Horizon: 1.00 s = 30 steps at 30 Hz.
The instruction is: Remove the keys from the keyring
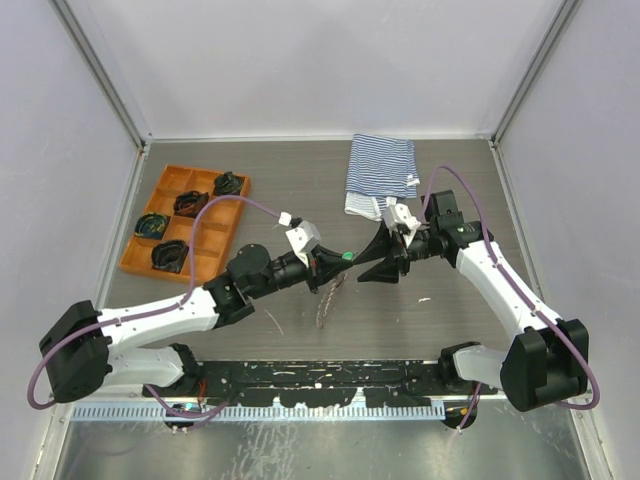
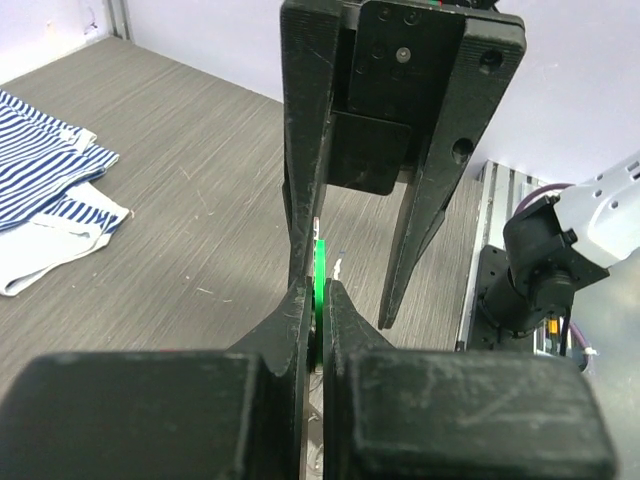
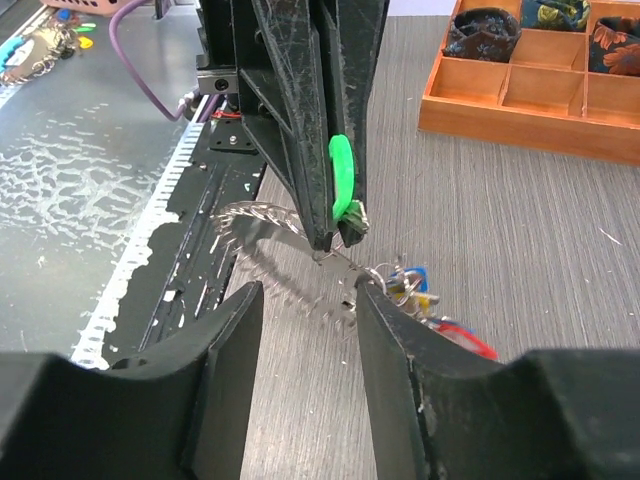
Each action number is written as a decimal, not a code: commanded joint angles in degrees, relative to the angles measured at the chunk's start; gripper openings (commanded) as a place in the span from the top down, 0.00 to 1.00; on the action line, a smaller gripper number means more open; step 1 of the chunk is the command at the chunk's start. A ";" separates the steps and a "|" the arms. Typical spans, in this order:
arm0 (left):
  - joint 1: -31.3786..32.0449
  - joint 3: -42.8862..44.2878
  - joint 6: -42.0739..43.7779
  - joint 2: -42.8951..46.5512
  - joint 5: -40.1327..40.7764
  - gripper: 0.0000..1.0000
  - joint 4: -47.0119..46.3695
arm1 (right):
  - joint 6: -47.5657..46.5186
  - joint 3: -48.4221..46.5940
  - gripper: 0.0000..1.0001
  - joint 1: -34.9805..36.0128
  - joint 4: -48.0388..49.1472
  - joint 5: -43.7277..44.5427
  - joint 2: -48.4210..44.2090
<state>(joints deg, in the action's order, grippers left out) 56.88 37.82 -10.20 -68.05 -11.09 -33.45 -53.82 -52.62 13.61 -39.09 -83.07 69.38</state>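
A tray [image 1: 134, 262] lies at the far left of the bench [image 1: 450, 320], with bundles [image 1: 153, 225] in several of its compartments. A cloth [image 1: 380, 170] lies at the far edge, right of centre. Above mid-bench the left tool [image 1: 347, 258] and the right tool [image 1: 364, 266] meet tip to tip. One key [image 3: 342, 175] sits between the left tool's tips. The keyring [image 3: 372, 275] hangs just below, with the other keys [image 3: 418, 292] bunched to its right and its cord [image 1: 324, 300] trailing down towards the near side.

green key [image 2: 318, 272] mostly hidden within left end effector [image 2: 318, 298]; tray [image 3: 520, 122] cut off at edge
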 commanded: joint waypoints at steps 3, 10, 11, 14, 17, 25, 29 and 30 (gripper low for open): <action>-0.15 2.25 -4.02 -0.44 2.74 1.00 -9.21 | -2.11 -1.86 0.54 1.08 -0.45 -0.08 -0.63; -0.15 2.21 -6.84 -1.91 5.78 1.00 -11.53 | 3.75 -1.12 0.59 1.34 4.80 1.23 -0.58; -0.19 2.25 -7.26 -2.19 5.87 1.00 -12.05 | 5.13 -1.07 0.59 1.35 6.03 1.76 -0.65; -0.15 2.30 -8.22 -2.92 5.74 1.00 -13.06 | 10.15 -0.45 0.60 1.35 10.07 4.18 -0.80; -0.15 2.42 -8.67 -3.30 5.51 1.00 -13.52 | 12.36 -0.01 0.60 1.46 11.93 4.52 -0.98; -0.17 2.85 -9.73 -4.00 6.01 1.00 -13.84 | 13.63 0.67 0.63 2.77 13.29 4.78 -0.79; -0.12 2.87 -10.27 -4.14 6.60 1.00 -14.28 | 15.49 1.01 0.66 3.09 15.01 5.58 -0.80; -0.13 2.87 -10.36 -4.23 6.67 1.00 -14.47 | 16.27 1.24 0.66 3.17 15.72 5.74 -0.83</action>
<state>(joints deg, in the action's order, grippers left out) 56.88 37.82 -19.22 -72.90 -5.69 -40.45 -40.64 -51.62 16.34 -27.38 -77.80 69.38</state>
